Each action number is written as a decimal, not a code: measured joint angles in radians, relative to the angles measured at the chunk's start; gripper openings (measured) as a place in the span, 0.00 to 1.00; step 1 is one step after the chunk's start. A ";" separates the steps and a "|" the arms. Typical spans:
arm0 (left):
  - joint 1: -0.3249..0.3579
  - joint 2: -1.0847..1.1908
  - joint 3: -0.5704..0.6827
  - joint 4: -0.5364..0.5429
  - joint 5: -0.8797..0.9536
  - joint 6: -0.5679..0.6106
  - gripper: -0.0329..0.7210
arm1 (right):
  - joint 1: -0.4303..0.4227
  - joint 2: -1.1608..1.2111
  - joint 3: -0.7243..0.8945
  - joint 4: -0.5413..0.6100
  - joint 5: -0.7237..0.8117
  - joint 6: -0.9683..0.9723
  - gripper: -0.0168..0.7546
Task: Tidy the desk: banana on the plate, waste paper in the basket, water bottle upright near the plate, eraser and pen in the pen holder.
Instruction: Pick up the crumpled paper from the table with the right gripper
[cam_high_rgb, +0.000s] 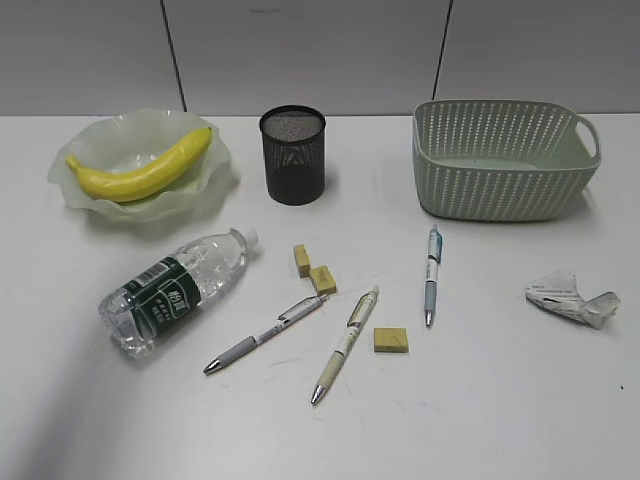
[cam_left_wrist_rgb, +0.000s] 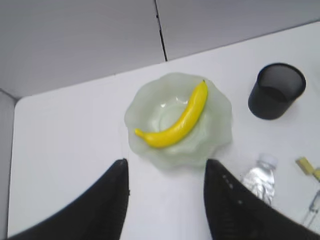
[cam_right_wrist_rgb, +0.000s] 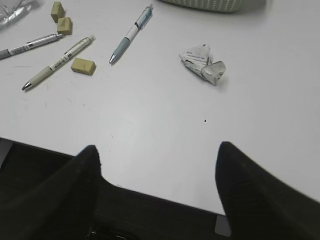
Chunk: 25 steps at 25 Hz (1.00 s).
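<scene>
The yellow banana lies in the wavy green plate at the back left. The water bottle lies on its side in front of the plate. Three pens and three yellow erasers are scattered mid-desk, before the black mesh pen holder. The waste paper sits at the right, in front of the green basket. My left gripper hangs open above the desk, short of the plate and banana. My right gripper is open over the desk's near edge, the waste paper ahead of it.
Neither arm shows in the exterior view. The white desk meets a grey panelled wall behind. In the right wrist view the desk's dark front edge runs below the fingers; the pens and an eraser lie far left.
</scene>
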<state>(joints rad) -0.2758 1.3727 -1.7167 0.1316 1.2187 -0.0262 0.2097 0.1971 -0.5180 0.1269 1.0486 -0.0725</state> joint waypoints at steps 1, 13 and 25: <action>0.000 -0.066 0.070 0.001 0.001 -0.012 0.53 | 0.000 0.000 0.000 0.000 0.000 0.000 0.75; 0.000 -0.740 0.773 -0.032 0.003 -0.031 0.53 | 0.000 0.000 0.000 0.013 -0.012 0.000 0.75; 0.000 -1.289 1.125 -0.086 0.014 -0.021 0.53 | 0.000 0.000 0.000 0.013 -0.024 -0.050 0.75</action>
<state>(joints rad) -0.2758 0.0838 -0.5920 0.0460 1.2324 -0.0473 0.2097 0.1971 -0.5180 0.1403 1.0243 -0.1220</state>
